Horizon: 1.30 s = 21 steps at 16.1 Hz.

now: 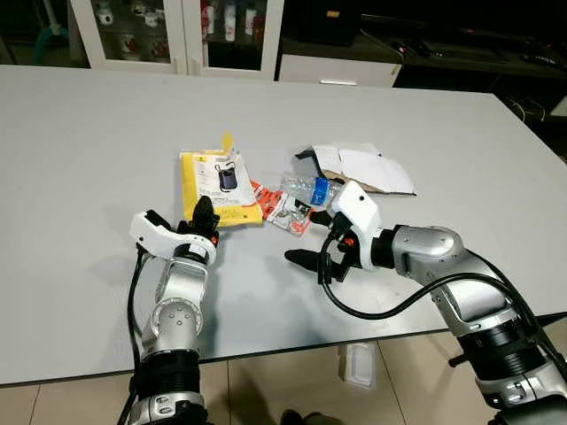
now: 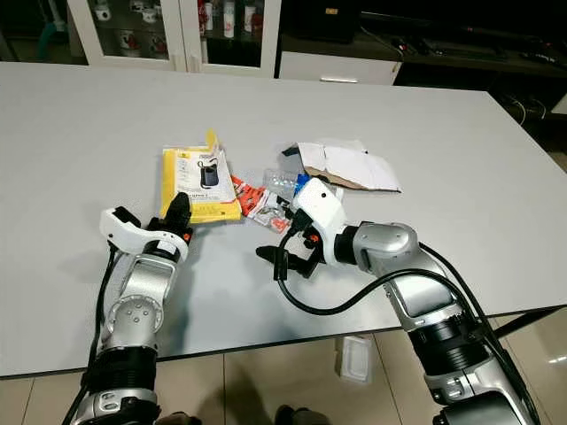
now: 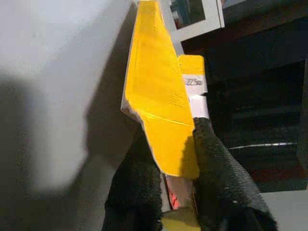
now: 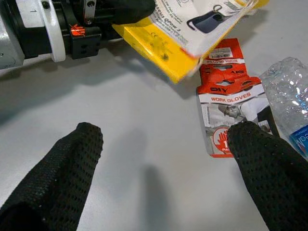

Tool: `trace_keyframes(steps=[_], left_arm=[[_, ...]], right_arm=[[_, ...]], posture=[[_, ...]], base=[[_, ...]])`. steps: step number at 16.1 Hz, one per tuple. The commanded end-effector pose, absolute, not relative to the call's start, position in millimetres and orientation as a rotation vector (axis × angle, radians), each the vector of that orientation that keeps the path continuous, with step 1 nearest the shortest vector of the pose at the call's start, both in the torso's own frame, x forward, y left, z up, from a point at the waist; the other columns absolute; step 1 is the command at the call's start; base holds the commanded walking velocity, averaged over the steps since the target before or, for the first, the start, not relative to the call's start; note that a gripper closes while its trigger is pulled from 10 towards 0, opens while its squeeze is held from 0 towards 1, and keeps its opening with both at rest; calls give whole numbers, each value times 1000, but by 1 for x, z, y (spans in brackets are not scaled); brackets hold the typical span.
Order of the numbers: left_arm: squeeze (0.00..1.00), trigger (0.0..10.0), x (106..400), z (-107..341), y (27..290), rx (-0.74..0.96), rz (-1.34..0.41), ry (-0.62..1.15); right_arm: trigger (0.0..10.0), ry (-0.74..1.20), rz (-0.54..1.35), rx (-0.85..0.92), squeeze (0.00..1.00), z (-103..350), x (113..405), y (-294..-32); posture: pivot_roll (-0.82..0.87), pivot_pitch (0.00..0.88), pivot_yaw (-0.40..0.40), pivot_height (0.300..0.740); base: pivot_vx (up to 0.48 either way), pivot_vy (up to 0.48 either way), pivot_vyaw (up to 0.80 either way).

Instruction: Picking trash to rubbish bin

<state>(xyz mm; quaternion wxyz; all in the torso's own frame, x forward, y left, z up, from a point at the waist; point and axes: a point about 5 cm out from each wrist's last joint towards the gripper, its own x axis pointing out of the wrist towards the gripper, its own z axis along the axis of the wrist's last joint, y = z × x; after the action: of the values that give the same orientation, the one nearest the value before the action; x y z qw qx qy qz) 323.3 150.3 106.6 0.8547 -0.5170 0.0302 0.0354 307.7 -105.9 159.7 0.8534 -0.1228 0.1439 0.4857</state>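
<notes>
A flat yellow package with a white printed card lies on the grey table. My left gripper is shut on its near edge; the wrist view shows the yellow package pinched between both fingers. To its right lie a red work-gloves packet, a crushed clear plastic bottle and torn cardboard with white paper. My right gripper hovers open just above the table in front of the packet. One of its fingertips is beside the red packet.
The table's front edge runs close under both arms. A small clear container lies on the tiled floor below it. White glass-door cabinets and dark desks stand behind the table.
</notes>
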Motion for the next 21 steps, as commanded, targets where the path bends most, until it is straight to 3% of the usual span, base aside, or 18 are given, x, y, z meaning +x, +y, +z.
trace_keyframes(steps=[1, 12, 21], left_arm=[[0, 0, 312, 81, 146, -1057, 145, 159], [0, 0, 286, 149, 144, -443, 12, -57], [0, 0, 243, 150, 167, -158, 118, 9]], right_arm=[[10000, 302, 1005, -271, 1000, 161, 308, -110], [10000, 296, 964, -240, 1000, 153, 314, -106], [10000, 195, 841, -141, 1000, 145, 332, -98]], posture=[[-151, 103, -151, 740], [-78, 114, -133, 740], [14, 137, -122, 740]], base=[[0, 0, 0], [0, 0, 0], [0, 0, 0]])
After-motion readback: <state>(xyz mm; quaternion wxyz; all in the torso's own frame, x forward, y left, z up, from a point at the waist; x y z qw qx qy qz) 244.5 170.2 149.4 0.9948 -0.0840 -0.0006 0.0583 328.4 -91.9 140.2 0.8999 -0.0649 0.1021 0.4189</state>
